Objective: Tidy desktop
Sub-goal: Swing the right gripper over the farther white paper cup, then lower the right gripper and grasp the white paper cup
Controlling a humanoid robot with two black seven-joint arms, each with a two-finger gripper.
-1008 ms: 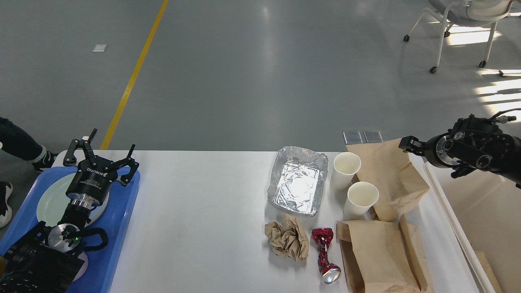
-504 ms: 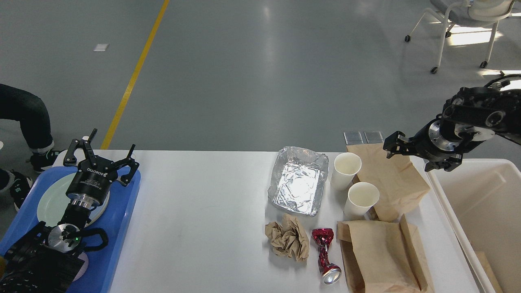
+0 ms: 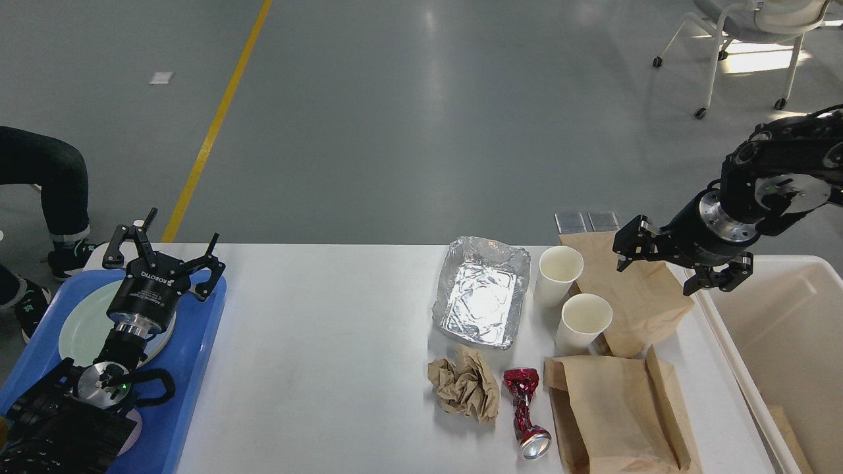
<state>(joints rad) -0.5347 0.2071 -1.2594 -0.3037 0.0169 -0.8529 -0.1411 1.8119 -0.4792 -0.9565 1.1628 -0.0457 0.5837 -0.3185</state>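
The white desktop point(image 3: 329, 329) holds a foil tray point(image 3: 484, 293), two white paper cups point(image 3: 560, 273) point(image 3: 583, 319), a far brown paper bag point(image 3: 649, 303), a near brown paper bag point(image 3: 619, 415), a crumpled brown paper ball point(image 3: 464, 388) and a crushed red can point(image 3: 527, 411). My right gripper point(image 3: 655, 276) is open and empty, and hangs high above the far bag, right of the cups. My left gripper point(image 3: 178, 240) is open and empty over the blue tray point(image 3: 191, 368), which holds a pale plate point(image 3: 82, 329).
A cream-white bin point(image 3: 777, 329) stands against the table's right edge. A person's legs point(image 3: 46, 178) are on the floor at the far left. An office chair point(image 3: 751, 33) stands at the back right. Two small metal blocks point(image 3: 586, 220) lie behind the table.
My right arm swung left and up from above the bin to over the far paper bag, its open fingers now pointing down. The person's legs shifted at the left. My left arm stayed still.
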